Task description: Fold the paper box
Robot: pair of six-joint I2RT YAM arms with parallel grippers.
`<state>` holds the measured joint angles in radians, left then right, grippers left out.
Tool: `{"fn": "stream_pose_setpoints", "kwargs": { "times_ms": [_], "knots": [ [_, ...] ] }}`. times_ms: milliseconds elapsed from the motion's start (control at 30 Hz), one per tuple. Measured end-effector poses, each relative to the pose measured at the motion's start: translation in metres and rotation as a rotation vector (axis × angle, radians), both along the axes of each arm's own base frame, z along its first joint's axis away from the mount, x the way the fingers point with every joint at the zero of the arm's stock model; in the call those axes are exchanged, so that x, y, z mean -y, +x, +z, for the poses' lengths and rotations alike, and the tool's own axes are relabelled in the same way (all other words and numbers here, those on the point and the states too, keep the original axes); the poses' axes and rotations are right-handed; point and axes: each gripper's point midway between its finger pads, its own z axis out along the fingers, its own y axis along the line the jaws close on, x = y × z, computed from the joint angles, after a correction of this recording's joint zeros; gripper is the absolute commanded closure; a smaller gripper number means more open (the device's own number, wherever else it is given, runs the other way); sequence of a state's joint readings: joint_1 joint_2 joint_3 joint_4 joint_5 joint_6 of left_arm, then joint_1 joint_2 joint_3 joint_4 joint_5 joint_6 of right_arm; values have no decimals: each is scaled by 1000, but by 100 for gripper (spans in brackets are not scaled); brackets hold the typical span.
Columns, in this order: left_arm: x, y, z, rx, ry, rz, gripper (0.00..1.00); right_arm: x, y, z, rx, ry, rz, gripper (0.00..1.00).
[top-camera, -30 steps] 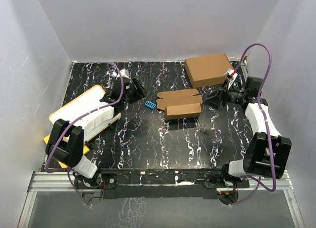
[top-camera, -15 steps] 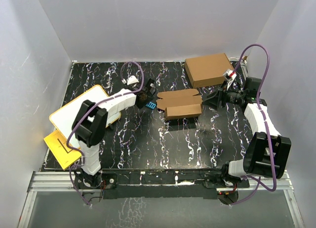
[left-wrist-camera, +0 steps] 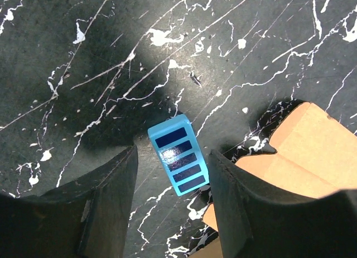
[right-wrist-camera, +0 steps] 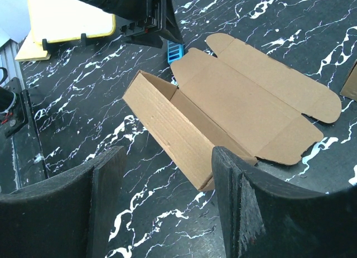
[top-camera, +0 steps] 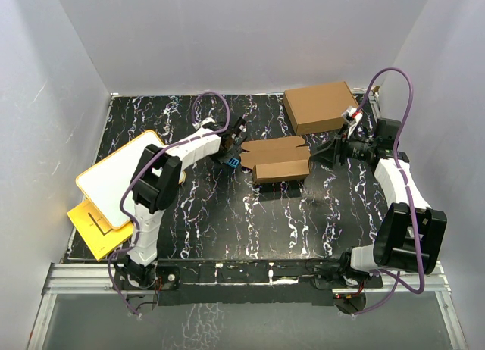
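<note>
Left arm has swung off the white board [top-camera: 120, 176] and stretched across toward centre. The left gripper [top-camera: 233, 140] now sits just over the small blue ribbed block [top-camera: 231, 162], right at the left end of the paper box [top-camera: 276, 159]. Right arm and the box: no visible shift.

Left gripper [left-wrist-camera: 173, 154] is spread wide, with the blue block [left-wrist-camera: 179, 154] in the gap between its fingers. Can't tell if it touches. A corner of the box [left-wrist-camera: 301, 152] is just beside the right finger.

Right gripper [right-wrist-camera: 167, 152] is also spread wide with nothing in it, off the box's right end and aimed at it.

The box [right-wrist-camera: 234, 101] lies mid-table [top-camera: 227, 221], half formed. The near long side is up as a narrow open trough. The wide lid panel is flat behind it, with rounded tabs at its ends. The larger brown box [top-camera: 320, 106] is behind it, apart.
</note>
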<state>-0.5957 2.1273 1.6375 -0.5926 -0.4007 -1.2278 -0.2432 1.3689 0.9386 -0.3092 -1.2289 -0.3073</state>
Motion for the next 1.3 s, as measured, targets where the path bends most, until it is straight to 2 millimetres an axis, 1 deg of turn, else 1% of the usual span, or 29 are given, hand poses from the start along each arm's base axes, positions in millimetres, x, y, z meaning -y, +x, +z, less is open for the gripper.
{"fn": "stream_pose_setpoints", "kwargs": {
  "times_ms": [233, 300, 367, 433, 533, 600, 833, 900, 967, 1000, 1033, 1067, 1100, 1167, 1200, 1233, 1300],
  "knots": [
    [-1, -2, -8, -26, 15, 1, 52, 0, 0, 0, 0, 0, 0, 32],
    [-1, -2, -12, -35, 22, 1, 54, 0, 0, 0, 0, 0, 0, 32],
    [1, -1, -12, -36, 19, -4, 57, 0, 0, 0, 0, 0, 0, 32],
    [0, -1, -12, -40, 23, -6, 62, 0, 0, 0, 0, 0, 0, 32],
    [0, -3, -13, -46, 26, -9, 75, 0, 0, 0, 0, 0, 0, 32],
    [0, -3, -13, -46, 26, -12, 80, 0, 0, 0, 0, 0, 0, 32],
    [-1, -2, -12, -26, 22, -26, 87, -2, -1, -1, -1, 2, 8, 32],
    [-4, -6, -12, -11, 18, -40, 89, -6, -2, -2, -5, 5, 18, 32],
    [-10, -15, -11, 2, 17, -62, 91, -13, -4, -5, -14, 5, 37, 33],
    [-12, -20, -9, 13, 12, -77, 91, -18, -4, -7, -21, 3, 48, 35],
    [-15, -25, -7, 26, 6, -95, 92, -23, -3, -11, -32, -3, 56, 40],
    [-17, -30, -3, 46, -4, -112, 93, -29, -3, -15, -43, -11, 64, 47],
    [-19, -34, 2, 62, -12, -127, 93, -32, -2, -18, -54, -19, 66, 57],
    [-22, -40, 16, 118, -40, -161, 94, -40, 0, -26, -79, -41, 59, 79],
    [-22, -41, 25, 149, -54, -177, 94, -42, 2, -28, -84, -53, 49, 85],
    [-20, -41, 35, 185, -71, -193, 95, -42, 5, -31, -91, -64, 32, 88],
    [-17, -40, 51, 245, -103, -223, 96, -40, 11, -36, -103, -89, -4, 91]
  ]
}}
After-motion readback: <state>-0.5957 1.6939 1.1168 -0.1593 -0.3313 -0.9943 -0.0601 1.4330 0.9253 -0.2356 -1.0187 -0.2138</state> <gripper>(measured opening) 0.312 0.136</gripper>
